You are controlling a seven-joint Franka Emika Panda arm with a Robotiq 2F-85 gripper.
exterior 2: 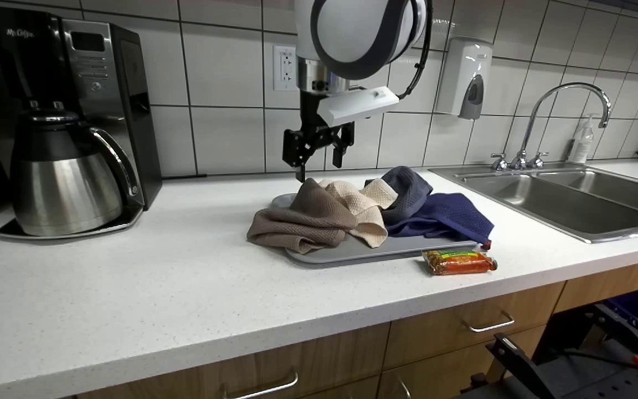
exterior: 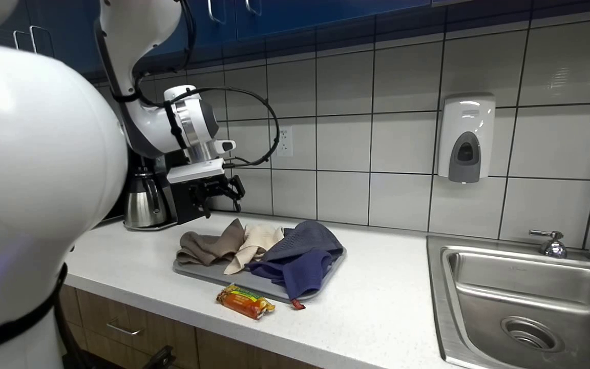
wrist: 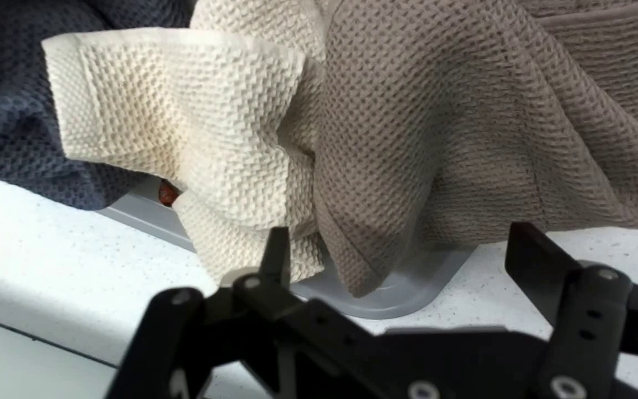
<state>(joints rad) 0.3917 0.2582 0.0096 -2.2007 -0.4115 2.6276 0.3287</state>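
Note:
My gripper (wrist: 399,228) stands open with nothing between its fingers, above the tray's back corner. In both exterior views the gripper (exterior: 223,211) (exterior 2: 319,173) hangs above the cloths, apart from them. Closest below it lie a crumpled brown cloth (exterior 2: 310,219) (wrist: 435,127) and a cream cloth (exterior 2: 360,208) (wrist: 214,111). Beside them are a dark grey-blue cloth (exterior: 305,238) and a navy cloth (exterior: 305,271). All rest on a grey tray (exterior 2: 352,254), covering most of it. A small red-brown thing (wrist: 168,193) peeks from between cloths; the rest of it is hidden.
An orange-wrapped packet (exterior: 245,301) lies at the tray's front edge, with a small red tip (exterior: 297,305) near the navy cloth. A coffee maker with a steel carafe (exterior 2: 67,183), a tiled wall (exterior: 343,138), and a steel sink (exterior: 520,302) surround the counter (exterior 2: 158,288).

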